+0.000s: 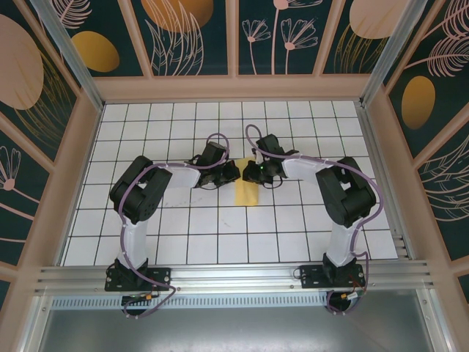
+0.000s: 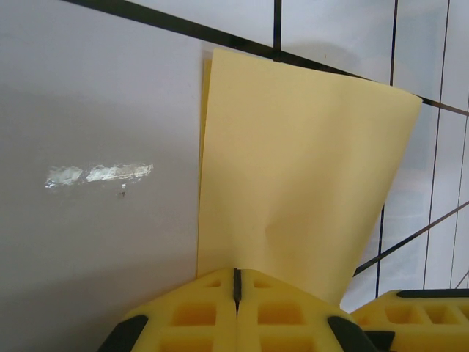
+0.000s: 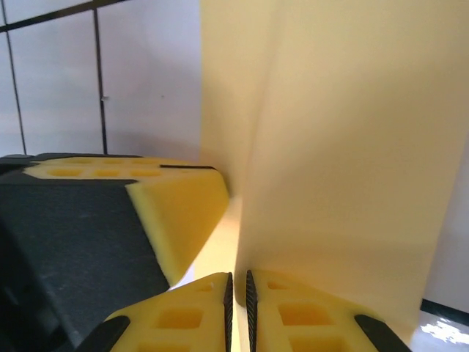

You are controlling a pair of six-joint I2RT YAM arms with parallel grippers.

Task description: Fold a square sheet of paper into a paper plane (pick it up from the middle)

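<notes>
- From overhead I see the 2 arms reaching in to meet at the middle of the white gridded bench, with the sheet of paper lying between and just in front of their tips.
- The sheet shows there as a narrow yellow strip, its long side running toward me.
- On the left wrist camera, the left gripper has its jaws pressed together, and the tips sit on the near edge of the sheet. I cannot tell whether any paper is caught between them.
- In that view the sheet is doubled over: a 2nd layer peeks out along its left edge, and the far right corner curls up off the bench.
- A shiny scuff marks the bench to the left of the sheet.
- On the right wrist camera, the right gripper has its jaws almost together, a thin slit left, around a flap of the sheet that stands up in front of the lens.
- A yellow foam pad of the left gripper sits just beside that flap.
</notes>
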